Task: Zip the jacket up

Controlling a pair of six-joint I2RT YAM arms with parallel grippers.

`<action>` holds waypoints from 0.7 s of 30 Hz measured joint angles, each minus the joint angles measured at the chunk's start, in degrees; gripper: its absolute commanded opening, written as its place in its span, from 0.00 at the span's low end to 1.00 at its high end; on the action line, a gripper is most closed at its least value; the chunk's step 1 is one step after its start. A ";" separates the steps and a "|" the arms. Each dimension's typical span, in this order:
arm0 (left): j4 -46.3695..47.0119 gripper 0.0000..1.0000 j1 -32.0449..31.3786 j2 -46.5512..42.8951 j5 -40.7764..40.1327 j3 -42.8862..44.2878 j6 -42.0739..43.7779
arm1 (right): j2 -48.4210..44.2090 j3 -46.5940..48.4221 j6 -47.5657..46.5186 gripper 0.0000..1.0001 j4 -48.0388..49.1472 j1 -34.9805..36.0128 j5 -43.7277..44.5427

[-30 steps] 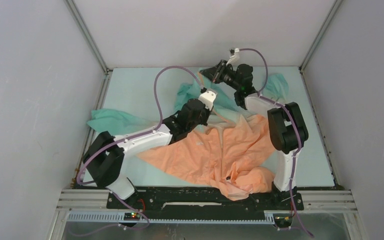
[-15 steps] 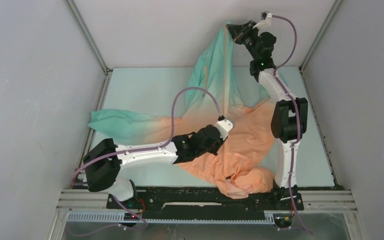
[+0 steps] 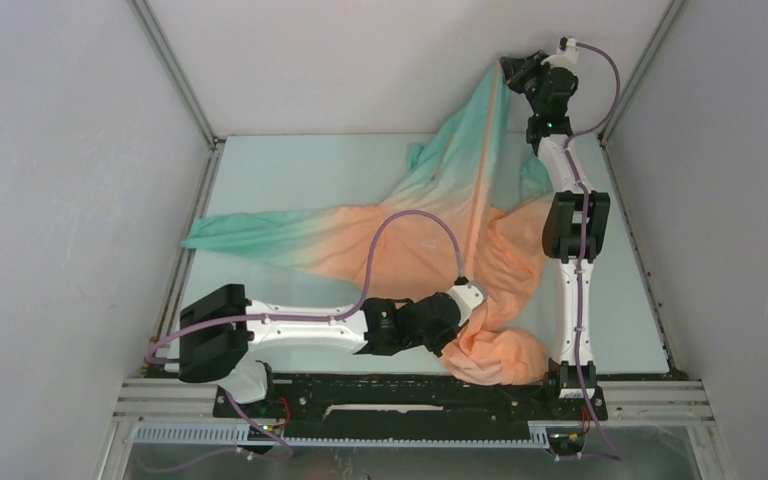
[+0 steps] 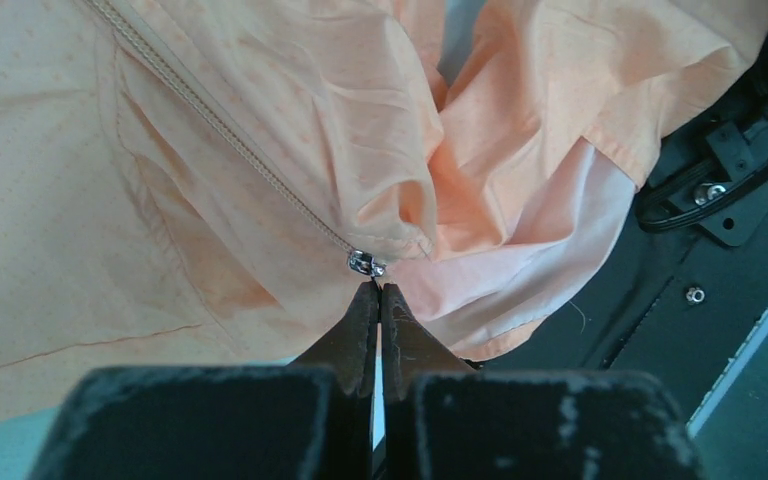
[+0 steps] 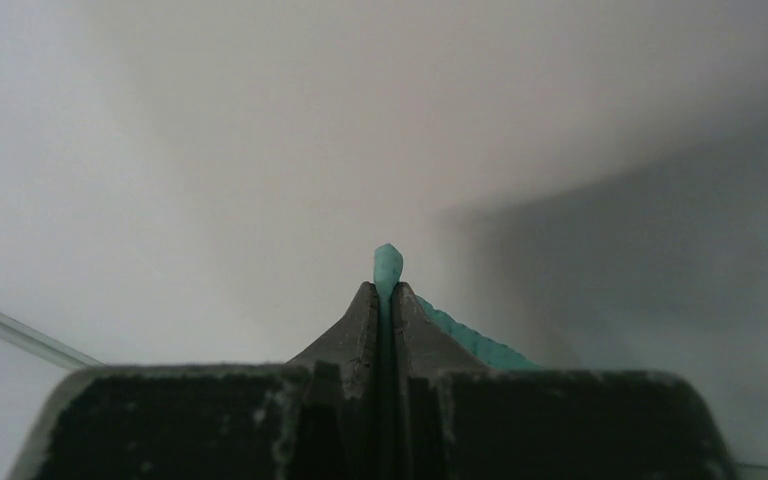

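Note:
The jacket (image 3: pixel 400 240) is stretched from the near edge of the table up to the back wall, teal at the top and peach-orange below. My right gripper (image 3: pixel 510 68) is raised high at the back and shut on the teal bottom hem (image 5: pixel 387 262) of the jacket. The orange front zipper (image 3: pixel 480 170) runs taut down from it. My left gripper (image 3: pixel 457 340) is low near the collar, jaws shut, with the silver zipper slider (image 4: pixel 365 264) right at its tips (image 4: pixel 378 288). It seems to pinch the slider's pull. The zipper teeth (image 4: pixel 220 130) run away to the upper left.
The orange hood is bunched (image 3: pixel 500 360) at the near edge beside the right arm's base. One teal sleeve (image 3: pixel 230 235) lies out to the left. The black base rail (image 3: pixel 410 395) is close under the left gripper and shows in the left wrist view (image 4: pixel 730 170).
My right gripper has risen up and right with the teal bottom hem, pulling the jacket taut. My left gripper has moved down along the zipper from mid-table to the collar.

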 measured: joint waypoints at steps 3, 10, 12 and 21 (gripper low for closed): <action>0.55 0.00 -0.96 0.00 0.04 0.00 -1.62 | 0.90 0.00 -1.05 0.00 -0.87 -0.13 -0.22; -1.36 0.27 -4.37 0.00 1.53 0.00 -4.68 | 0.20 -2.21 -3.19 0.49 -0.55 -0.04 -0.63; -2.69 0.38 -4.81 -0.31 1.09 -0.04 -5.03 | -2.64 -8.31 -3.78 0.90 -1.55 -0.15 -0.55; -6.62 0.78 -1.27 -18.95 -3.61 -3.67 -5.97 | -26.23 -39.80 -14.40 1.00 -31.12 -0.81 5.79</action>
